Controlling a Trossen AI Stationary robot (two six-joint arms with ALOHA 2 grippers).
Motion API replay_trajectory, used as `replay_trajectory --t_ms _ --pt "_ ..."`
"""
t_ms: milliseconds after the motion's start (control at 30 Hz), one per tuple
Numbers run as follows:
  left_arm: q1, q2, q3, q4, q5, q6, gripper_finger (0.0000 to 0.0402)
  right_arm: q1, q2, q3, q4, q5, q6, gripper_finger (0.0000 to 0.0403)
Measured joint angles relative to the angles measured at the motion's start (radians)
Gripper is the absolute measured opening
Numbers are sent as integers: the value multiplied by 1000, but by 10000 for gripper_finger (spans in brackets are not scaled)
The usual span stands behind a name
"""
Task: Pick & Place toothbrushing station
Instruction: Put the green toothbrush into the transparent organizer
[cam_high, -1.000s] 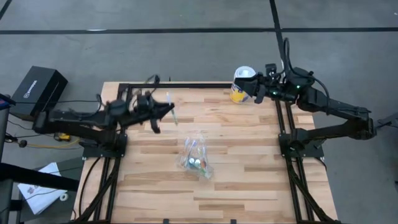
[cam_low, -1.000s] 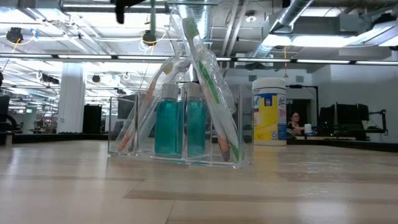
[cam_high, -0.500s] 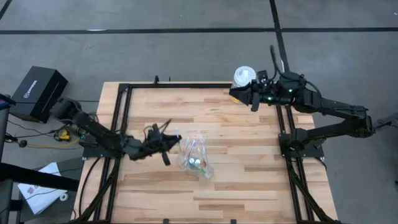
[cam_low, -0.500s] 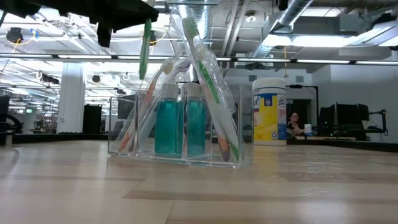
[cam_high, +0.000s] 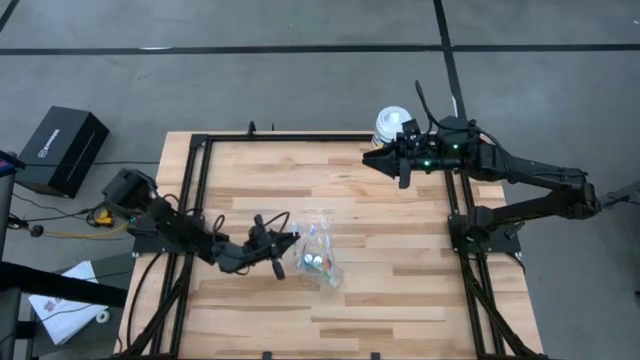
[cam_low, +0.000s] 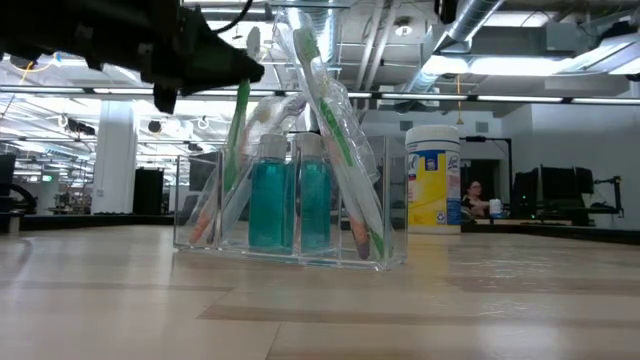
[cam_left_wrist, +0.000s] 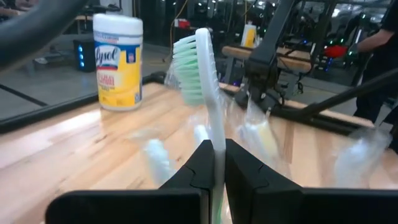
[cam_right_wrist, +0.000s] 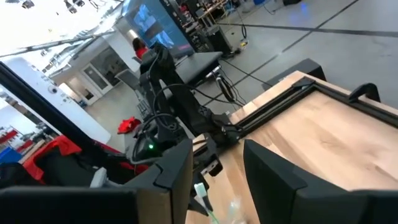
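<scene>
The toothbrushing station is a clear holder with two teal bottles and several slanted toothbrushes; it stands on the table's middle and fills the low view's centre. My left gripper is just left of it, shut on a green-and-white toothbrush. The brush's lower end overlaps the holder's left part in the low view; I cannot tell whether it is inside. My right gripper is open and empty, above the table's far right part. My left gripper pinches the toothbrush between its two fingers on the slim neck just below the green-bristled head. The fingers come from the table's left, about level, across the brush. The brush is near upright, head above the fingers, green handle hanging below.
A yellow-and-white wipes canister stands at the table's far right corner, also in the low view. A black box sits on the floor off the left. Black frame rails run along the table's sides. A person sits far behind.
My left gripper has carried the toothbrush from the table's far left toward the near edge and the right, down to the station's left side; the brush now hangs lower, against the holder. My right gripper has drifted toward the table's left, away from the canister.
</scene>
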Motion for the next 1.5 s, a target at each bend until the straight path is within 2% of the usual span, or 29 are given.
replay_trajectory --t_ms 833,1133,1500 --pt "-60 156 0 14 -21 -210 16 0 0 0 -15 -55 -59 128" --pt "-60 154 1 32 29 -211 96 0 0 0 -14 -56 -59 128" --pt "-53 125 1 63 20 -136 238 2 0 0 -12 -80 -54 128"
